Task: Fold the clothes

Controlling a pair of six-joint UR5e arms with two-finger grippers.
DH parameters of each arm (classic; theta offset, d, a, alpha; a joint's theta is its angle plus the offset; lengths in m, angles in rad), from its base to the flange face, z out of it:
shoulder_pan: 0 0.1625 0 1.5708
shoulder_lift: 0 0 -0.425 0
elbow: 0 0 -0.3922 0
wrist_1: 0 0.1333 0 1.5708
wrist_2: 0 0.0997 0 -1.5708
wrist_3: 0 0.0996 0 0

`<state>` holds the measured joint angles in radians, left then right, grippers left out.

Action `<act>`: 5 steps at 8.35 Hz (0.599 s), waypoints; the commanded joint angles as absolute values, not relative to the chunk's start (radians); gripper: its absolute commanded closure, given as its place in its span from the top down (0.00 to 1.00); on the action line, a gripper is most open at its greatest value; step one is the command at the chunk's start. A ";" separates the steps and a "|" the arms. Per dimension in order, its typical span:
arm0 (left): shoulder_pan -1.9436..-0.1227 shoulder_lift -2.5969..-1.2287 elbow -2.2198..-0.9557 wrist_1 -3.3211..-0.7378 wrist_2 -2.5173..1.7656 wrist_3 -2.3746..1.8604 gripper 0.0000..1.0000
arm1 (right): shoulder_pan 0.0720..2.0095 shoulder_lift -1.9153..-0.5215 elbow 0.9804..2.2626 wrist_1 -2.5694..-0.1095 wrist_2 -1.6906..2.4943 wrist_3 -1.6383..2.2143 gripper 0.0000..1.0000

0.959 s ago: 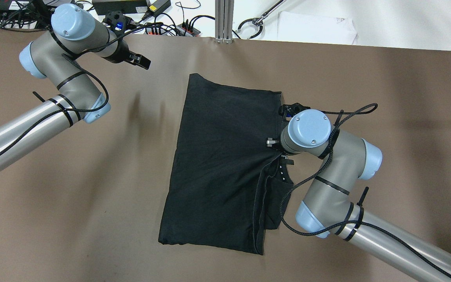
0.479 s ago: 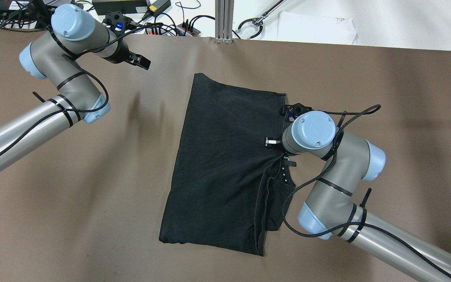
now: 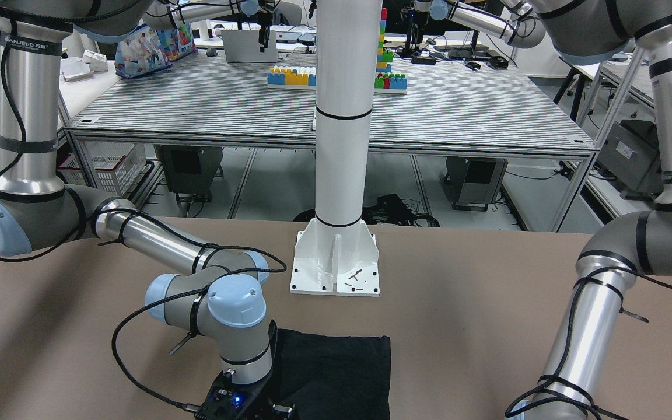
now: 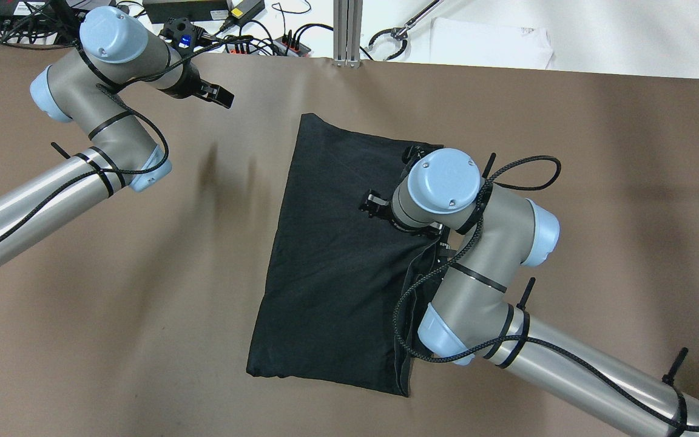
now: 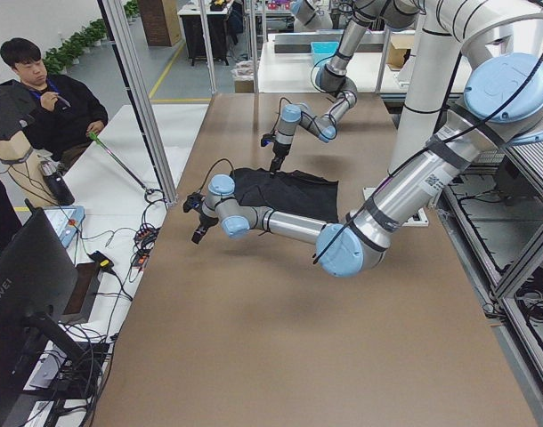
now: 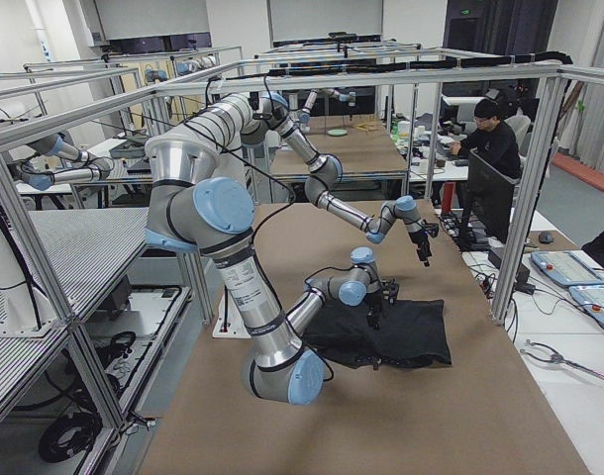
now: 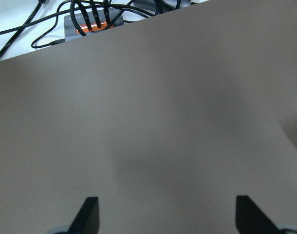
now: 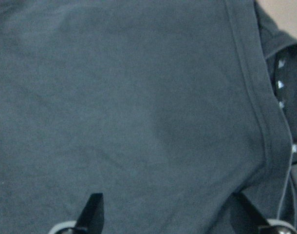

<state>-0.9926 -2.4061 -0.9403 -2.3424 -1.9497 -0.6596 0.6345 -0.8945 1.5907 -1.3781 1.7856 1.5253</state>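
The black cloth lies flat on the brown table, with a flap folded along its right side. It also shows in the front view. In the right wrist view the cloth fills the frame and a stitched hem runs down its right side. My right gripper is open just above the cloth, with nothing between its fingertips. In the overhead view its wrist hangs over the cloth's right part. My left gripper is open and empty over bare table at the far left, apart from the cloth.
The white pole's base plate stands on the robot's side of the cloth. Cables and a power strip lie past the table's far edge, beside an aluminium post. A seated person is beyond that edge.
My right wrist has swung left and further out, from the cloth's right edge to above the cloth. The cloth shifted slightly right, then stayed. The left arm has not moved.
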 commanded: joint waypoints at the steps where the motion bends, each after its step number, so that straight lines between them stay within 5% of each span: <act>1: -0.991 -2.405 -0.940 -2.342 -1.950 -0.660 1.00 | 0.560 -0.879 1.614 -1.464 1.786 1.661 0.92; 5: -0.974 -2.407 -0.939 -2.344 -1.947 -0.660 1.00 | 0.444 -0.882 1.692 -1.664 1.752 1.686 0.92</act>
<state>-0.9757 -2.4067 -0.9390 -2.3425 -1.9472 -0.6596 0.5034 -0.8859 1.6780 -1.6154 1.7830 1.6566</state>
